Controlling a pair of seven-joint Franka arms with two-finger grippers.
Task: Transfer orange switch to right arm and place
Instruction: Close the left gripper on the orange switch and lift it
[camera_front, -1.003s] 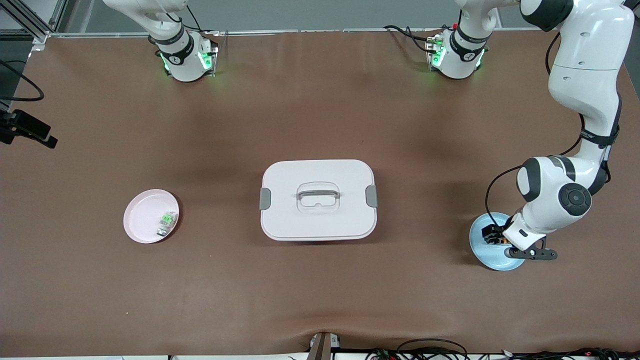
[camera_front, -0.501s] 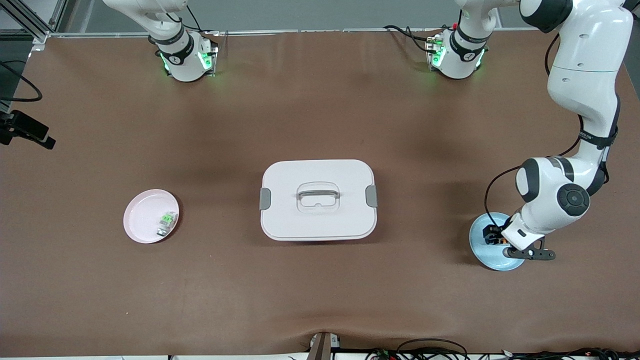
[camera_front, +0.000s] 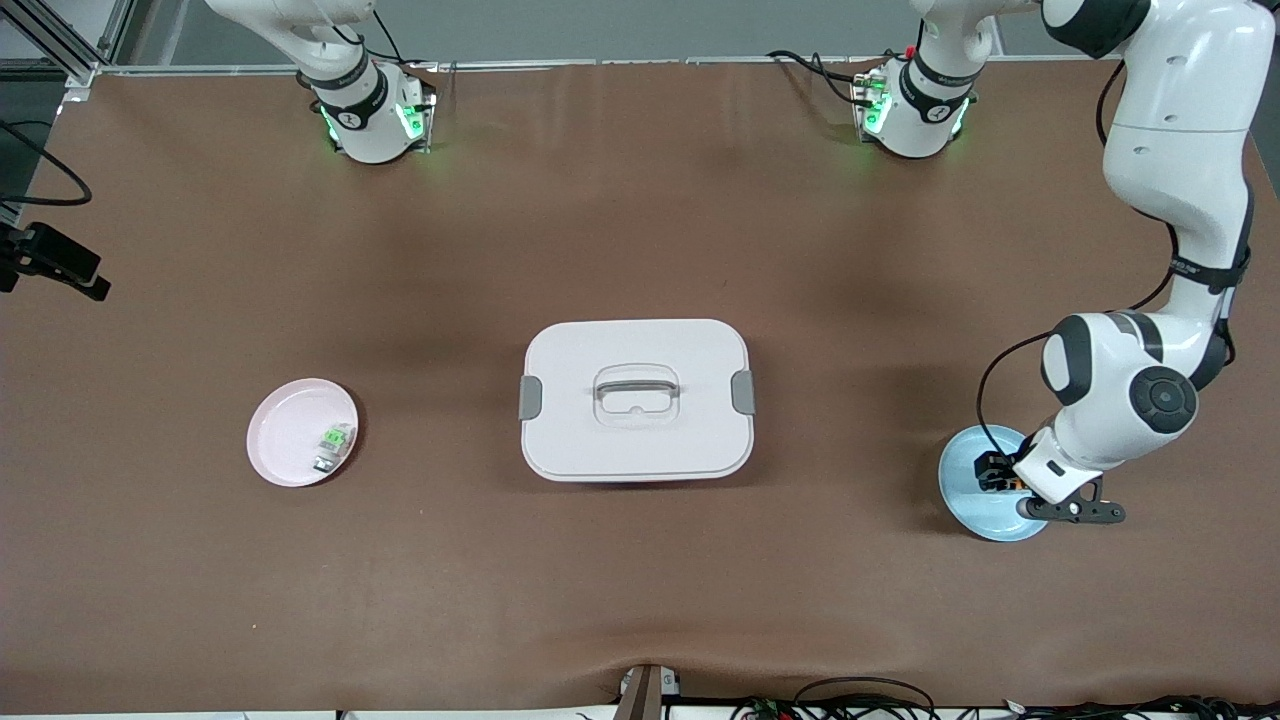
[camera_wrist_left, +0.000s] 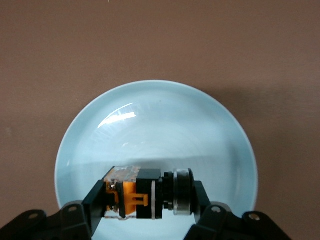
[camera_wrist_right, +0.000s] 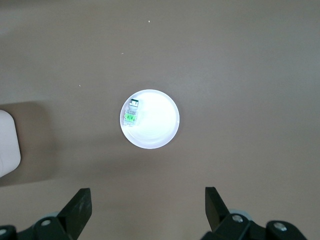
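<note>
Two grippers show: the left gripper (camera_wrist_left: 148, 202), low over the blue plate (camera_front: 965, 500) near the left arm's end of the bench, has its fingers (camera_wrist_left: 97, 200) clamped on the orange switch (camera_wrist_left: 145, 194). The right gripper (camera_wrist_right: 147, 207) waits with fingers spread, high above the pink plate (camera_wrist_right: 155, 132) holding a green part (camera_wrist_right: 131, 117).

The left pincer (camera_front: 1003, 478), closed on the orange switch (camera_front: 990, 470), shifted slightly toward the left arm's end of the bench over the blue plate (camera_front: 965, 500); its elbow swung outward.
</note>
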